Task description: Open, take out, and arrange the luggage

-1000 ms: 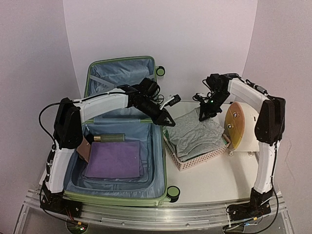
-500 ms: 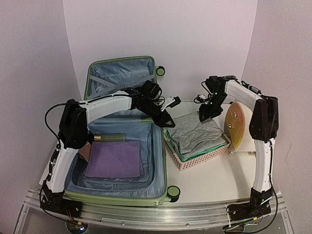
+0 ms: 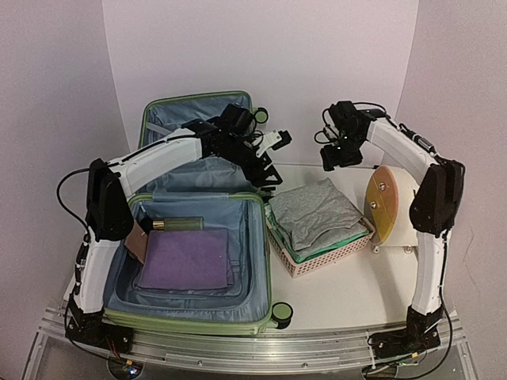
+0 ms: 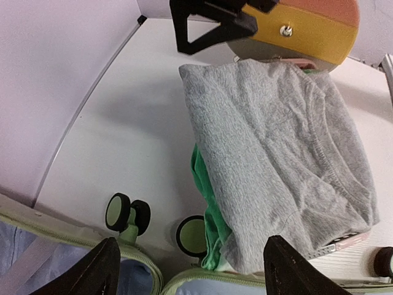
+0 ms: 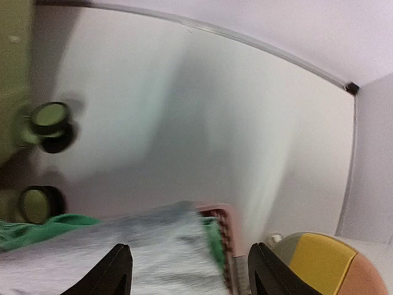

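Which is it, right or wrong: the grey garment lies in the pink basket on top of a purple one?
Wrong: under the grey garment in the pink basket lies a green garment, not a purple one. The left wrist view shows it.

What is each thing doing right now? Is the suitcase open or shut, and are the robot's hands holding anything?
luggage: open, lid standing up at the back.
purple cloth: folded, lying flat inside the luggage.
pink basket: full of clothes.
grey shirt: folded, on top in the pink basket.
drum: lying on its side.
left hand: open, holding nothing.
right hand: open, holding nothing.
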Available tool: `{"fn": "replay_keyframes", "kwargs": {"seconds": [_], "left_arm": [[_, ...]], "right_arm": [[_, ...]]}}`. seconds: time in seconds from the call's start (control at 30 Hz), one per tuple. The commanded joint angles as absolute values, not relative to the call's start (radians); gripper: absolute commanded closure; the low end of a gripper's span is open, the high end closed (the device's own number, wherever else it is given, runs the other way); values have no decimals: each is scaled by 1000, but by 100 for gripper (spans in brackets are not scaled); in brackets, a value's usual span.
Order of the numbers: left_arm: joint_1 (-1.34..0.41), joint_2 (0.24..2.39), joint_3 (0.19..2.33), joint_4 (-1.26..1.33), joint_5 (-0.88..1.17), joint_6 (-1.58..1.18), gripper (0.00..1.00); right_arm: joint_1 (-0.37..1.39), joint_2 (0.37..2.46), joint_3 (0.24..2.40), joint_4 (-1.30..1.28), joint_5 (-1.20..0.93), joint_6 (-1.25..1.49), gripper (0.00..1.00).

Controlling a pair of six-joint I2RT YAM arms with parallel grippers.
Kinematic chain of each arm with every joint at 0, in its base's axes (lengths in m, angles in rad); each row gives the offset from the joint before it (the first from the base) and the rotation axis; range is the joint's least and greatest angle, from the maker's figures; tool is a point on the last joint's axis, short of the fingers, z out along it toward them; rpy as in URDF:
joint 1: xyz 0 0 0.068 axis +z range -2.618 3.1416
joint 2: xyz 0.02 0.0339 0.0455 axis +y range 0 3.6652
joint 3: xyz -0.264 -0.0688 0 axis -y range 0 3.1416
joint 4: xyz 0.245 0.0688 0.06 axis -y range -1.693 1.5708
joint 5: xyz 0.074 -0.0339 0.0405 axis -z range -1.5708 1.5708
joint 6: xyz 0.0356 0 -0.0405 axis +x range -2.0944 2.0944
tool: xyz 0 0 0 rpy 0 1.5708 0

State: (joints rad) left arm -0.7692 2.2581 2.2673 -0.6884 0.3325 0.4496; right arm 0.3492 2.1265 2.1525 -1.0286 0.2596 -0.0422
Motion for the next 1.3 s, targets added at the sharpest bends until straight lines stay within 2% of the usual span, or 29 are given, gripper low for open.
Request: {"fn": "replay_keyframes", "kwargs": {"seconds": [0.0,0.1,0.17,0.33,0.4,0.53,0.73,0.83,0.9,1.0,1.17,1.23,1.27], "left_arm": [[-642,1995,2186,-873,386,352,24],[-517,1913,2097,-940,452,249,30],[-432,1818,1946,-951,500,164,32],[-314,1610,1504,-857,577,-48,31],[-276,1557,1336,-811,538,-145,29],[-266,1570,1185,-723,458,-231,29],[-265,1595,1112,-701,192,-310,28],[-266,1591,1071,-694,148,-337,27],[-267,1590,1031,-681,129,-358,26],[-266,1591,996,-663,117,-365,26],[-245,1640,969,-634,105,-379,25],[-241,1644,969,-629,105,-374,25],[-239,1640,967,-621,112,-367,26]], "right_arm": [[588,1922,2039,-767,148,188,35],[688,1910,1968,-632,99,337,38],[767,1947,1945,-558,66,421,39],[914,2118,2003,-560,60,541,39],[967,2176,1997,-567,82,599,39],[1015,2267,1978,-576,119,659,38],[1041,2395,2042,-609,136,693,37],[1039,2446,2063,-625,137,701,35],[1040,2482,2083,-646,147,701,27],[1036,2515,2109,-656,143,693,25],[1011,2577,2144,-615,-45,663,27],[992,2573,2108,-562,-118,678,30],[976,2550,2056,-491,-167,698,36]]}}
